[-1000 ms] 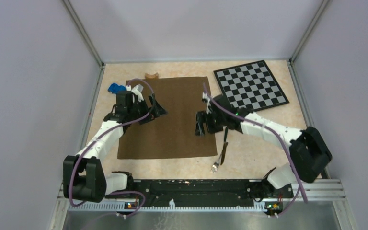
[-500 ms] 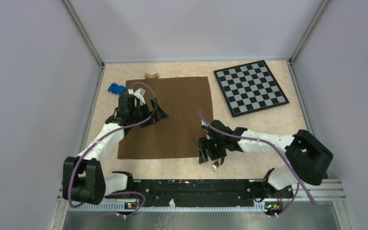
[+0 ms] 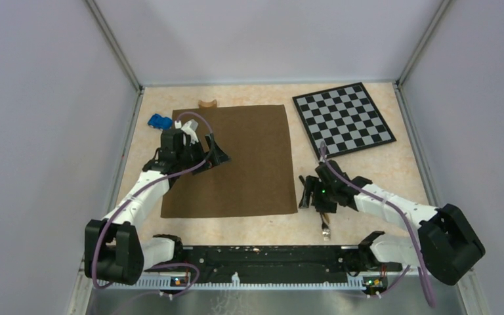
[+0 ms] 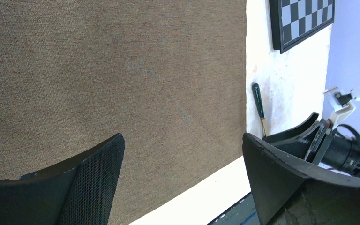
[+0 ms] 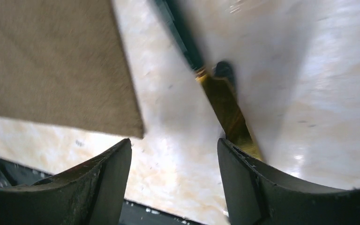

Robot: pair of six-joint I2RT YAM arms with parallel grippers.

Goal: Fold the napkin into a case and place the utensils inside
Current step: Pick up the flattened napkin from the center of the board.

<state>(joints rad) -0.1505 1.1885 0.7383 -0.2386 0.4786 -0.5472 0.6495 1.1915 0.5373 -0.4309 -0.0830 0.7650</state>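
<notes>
Left pincer (image 3: pixel 213 152), spread, hovers over the flat napkin (image 3: pixel 243 164), seemingly waiting; right pincer (image 3: pixel 306 193), likewise spread, hangs by the utensils (image 3: pixel 326 226).

The napkin (image 3: pixel 236 164) is a plain dark brown with a fine woven grain. The table (image 3: pixel 380 164) under it is pale peach-cream with faint marbling. The checkerboard (image 3: pixel 343 119) has black and pale grey squares inside a black border. A small block (image 3: pixel 159 121) is bright blue, and a stubby piece (image 3: pixel 207 103) is tan. The knife (image 4: pixel 258 101) has a dark handle. The arms (image 3: pixel 141 193) are white and black, and their cables (image 3: pixel 197 118) are purple.
</notes>
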